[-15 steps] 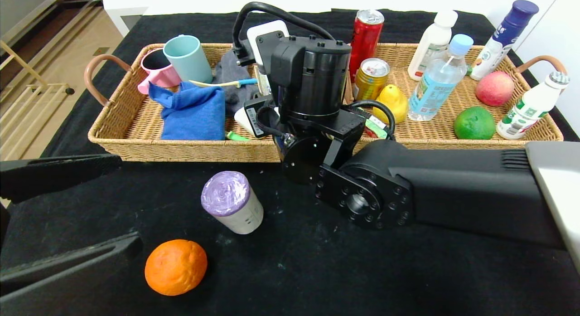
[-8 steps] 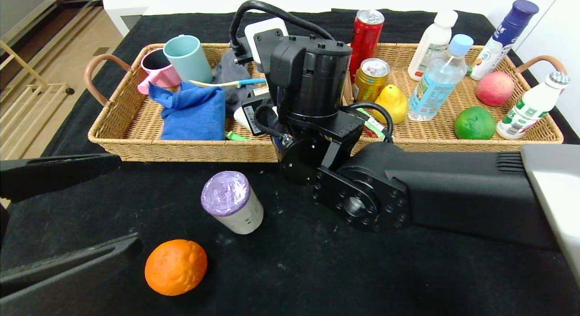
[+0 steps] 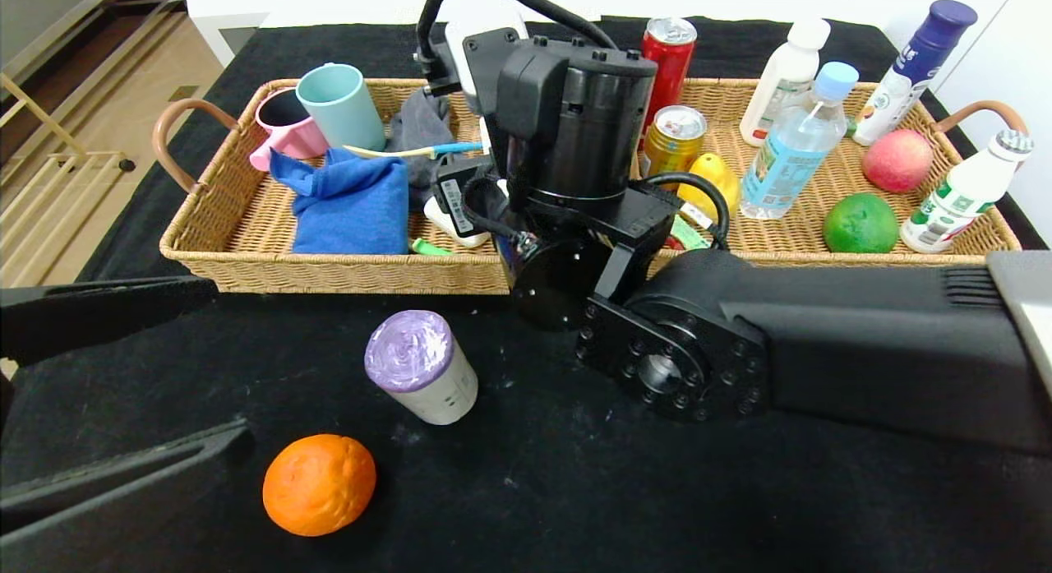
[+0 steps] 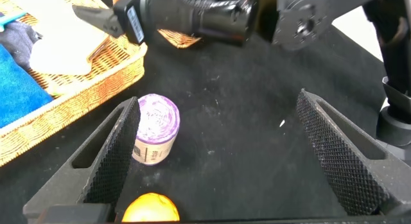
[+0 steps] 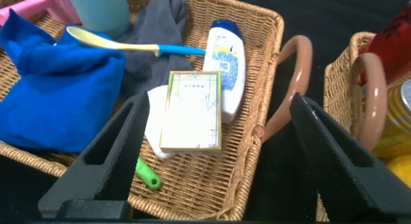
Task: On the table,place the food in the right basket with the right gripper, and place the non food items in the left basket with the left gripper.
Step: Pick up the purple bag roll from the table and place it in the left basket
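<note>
A: At nine o'clock, our left gripper (image 4: 212,153) hung spread over the orange (image 3: 319,484) and purple-topped roll (image 3: 420,366).

B: Toward twelve, our right gripper (image 5: 212,153) rose, jaws widened, card box (image 5: 191,111) released in the left basket (image 3: 246,252).

Two baskets side by side at back of surface (image 3: 534,491): left basket (image 3: 246,228), right basket (image 3: 822,236). Roll (image 3: 421,366) stands before left basket; orange (image 3: 319,484) nearer, just left. Card box (image 5: 191,111) lies in left basket.
</note>
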Action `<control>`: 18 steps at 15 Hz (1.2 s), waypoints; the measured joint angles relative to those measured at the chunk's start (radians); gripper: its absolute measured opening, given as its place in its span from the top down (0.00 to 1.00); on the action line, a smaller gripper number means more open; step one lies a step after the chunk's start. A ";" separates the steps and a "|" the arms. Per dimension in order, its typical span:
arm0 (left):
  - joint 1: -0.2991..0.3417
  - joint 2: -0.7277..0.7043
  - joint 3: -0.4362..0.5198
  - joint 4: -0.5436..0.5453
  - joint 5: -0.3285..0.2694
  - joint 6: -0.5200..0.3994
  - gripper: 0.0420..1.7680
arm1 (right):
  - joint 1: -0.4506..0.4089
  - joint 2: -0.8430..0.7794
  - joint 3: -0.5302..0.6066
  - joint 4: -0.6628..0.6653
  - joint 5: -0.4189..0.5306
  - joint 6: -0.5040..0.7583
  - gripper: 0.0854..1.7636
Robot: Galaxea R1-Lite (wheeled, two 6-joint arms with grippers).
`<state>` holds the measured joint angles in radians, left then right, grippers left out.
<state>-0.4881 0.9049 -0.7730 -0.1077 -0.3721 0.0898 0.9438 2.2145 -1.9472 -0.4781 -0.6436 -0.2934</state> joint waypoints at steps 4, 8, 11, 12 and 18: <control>0.001 0.000 0.000 0.000 0.001 -0.004 0.00 | -0.001 -0.077 0.103 0.000 0.001 0.011 0.07; 0.002 0.003 -0.003 0.001 0.027 -0.003 0.00 | -0.016 -0.200 0.307 0.007 0.015 0.037 0.06; 0.002 0.008 -0.006 0.003 0.046 -0.003 0.00 | -0.060 -0.316 0.481 0.008 0.083 0.073 0.05; 0.002 0.009 -0.008 0.003 0.048 -0.003 0.00 | -0.073 -0.359 0.541 0.009 0.119 0.077 0.05; 0.003 0.005 -0.012 0.016 0.092 0.002 0.00 | -0.221 -0.626 0.902 0.039 0.580 0.083 0.04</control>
<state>-0.4849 0.9100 -0.7847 -0.0913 -0.2804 0.0917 0.7230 1.5881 -1.0453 -0.4387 -0.0638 -0.2102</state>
